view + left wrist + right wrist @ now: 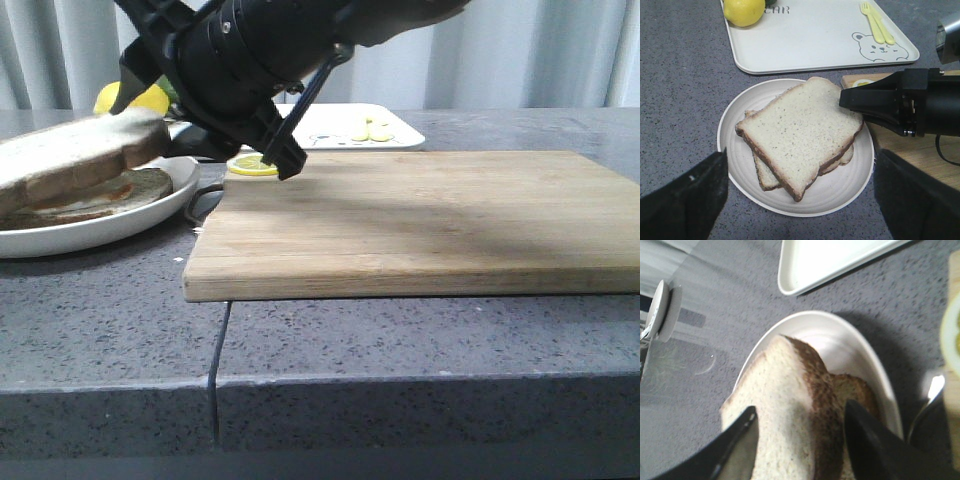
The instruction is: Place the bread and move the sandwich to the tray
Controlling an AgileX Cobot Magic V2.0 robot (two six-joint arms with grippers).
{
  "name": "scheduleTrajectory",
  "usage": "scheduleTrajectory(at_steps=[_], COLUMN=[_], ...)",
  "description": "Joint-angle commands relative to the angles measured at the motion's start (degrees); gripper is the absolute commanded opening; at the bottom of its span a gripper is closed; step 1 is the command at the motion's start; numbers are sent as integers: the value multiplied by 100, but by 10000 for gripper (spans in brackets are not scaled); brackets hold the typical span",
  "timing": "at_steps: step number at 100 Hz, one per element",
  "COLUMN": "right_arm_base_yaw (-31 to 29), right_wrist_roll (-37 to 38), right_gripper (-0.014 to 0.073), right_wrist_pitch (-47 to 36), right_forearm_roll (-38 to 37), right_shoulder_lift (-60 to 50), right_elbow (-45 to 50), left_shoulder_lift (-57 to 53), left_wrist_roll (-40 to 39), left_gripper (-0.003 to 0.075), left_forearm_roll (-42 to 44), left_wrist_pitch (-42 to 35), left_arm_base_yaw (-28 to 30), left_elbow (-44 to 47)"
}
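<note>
While I read the scene from the near edge outward, the wooden cutting board [420, 215] fills the foreground of the front view, bare on top, with a lemon slice [252, 166] at its far left corner. Left of it sits the round plate [735, 125], and on the plate the sandwich [805, 160] with the bread [800, 130] lying as its top slice, skewed against the slice below. My right gripper [797, 440] reaches in from the board side; its two fingers stand apart with the bread's edge between them, and I cannot tell whether they are actually pinching it. In the front view that slice looks tilted, raised on the gripper's side. My left gripper [800, 200] hangs above the plate with its fingers wide apart, holding nothing. Beyond the plate lies the tray [790, 55], with a lemon [744, 10] in one corner. What I judge the coming move turns on: the tray lies straight past the plate, away from me, and the left arm is nearer.
</note>
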Motion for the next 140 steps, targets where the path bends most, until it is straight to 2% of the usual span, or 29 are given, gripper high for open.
scheduleTrajectory(at_steps=[1,34,56,66,90,112,140], right_arm_base_yaw=[-5,-136,-469,-717,-1409,-1920,-2291], right_wrist_roll=[-33,-33,-38,-49,-49,-49,56], right_gripper=[470,470,470,470,470,470,470], right_wrist_pitch=[49,-232,-145,-145,-111,-274,-856], right_forearm_roll=[355,355,76,-707,-3310,-4754,-6386], right_shoulder_lift=[-301,-404,-1076,-1531,-2755,-3921,-5677], right_elbow=[-203,-203,-203,-203,-71,561,2092], left_shoulder_lift=[19,19,19,19,19,19,19], left_wrist_roll=[-52,-52,-52,-52,-52,-52,-52], left_gripper=[557,557,557,557,557,557,557], left_forearm_roll=[-179,-179,-179,-179,-179,-179,-179], left_wrist_pitch=[-341,-341,-341,-341,-341,-341,-341], left_arm_base_yaw=[15,15,15,15,15,15,15], left_elbow=[-211,-211,-211,-211,-211,-211,-211])
